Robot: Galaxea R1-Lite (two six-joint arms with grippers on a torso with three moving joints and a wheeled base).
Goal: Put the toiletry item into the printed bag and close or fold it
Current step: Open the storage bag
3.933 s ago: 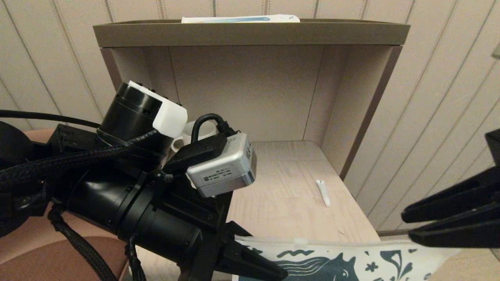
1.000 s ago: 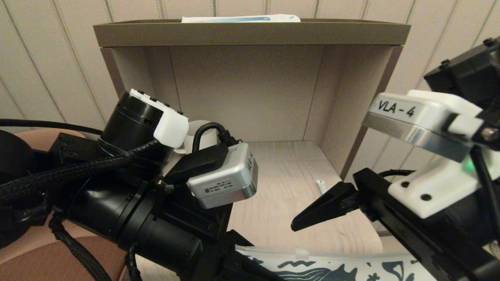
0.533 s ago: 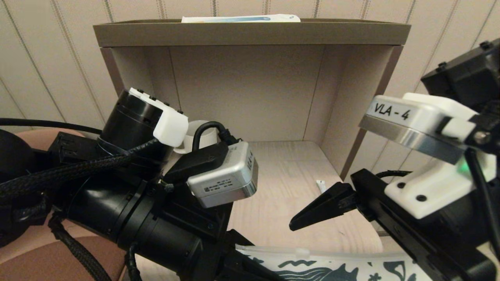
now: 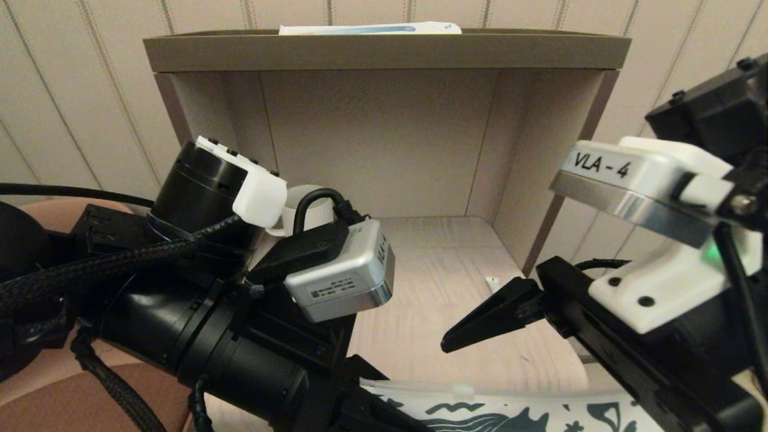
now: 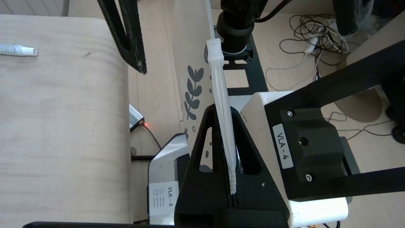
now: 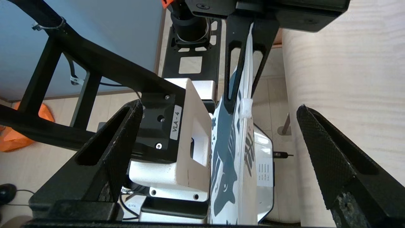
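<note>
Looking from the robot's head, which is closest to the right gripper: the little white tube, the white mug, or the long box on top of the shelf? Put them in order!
Starting from the right gripper:
1. Little white tube, on the table just behind the fingers.
2. White mug, at the back left behind the left arm.
3. Long box, up on the shelf top.

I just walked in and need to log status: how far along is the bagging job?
Early. Done: the left gripper is clamped on the printed bag's zip edge, holding it off the table. In hand: the right gripper is open above the bag's slider end. Left: the small white tube lies on the table, unbagged; then closing.
</note>
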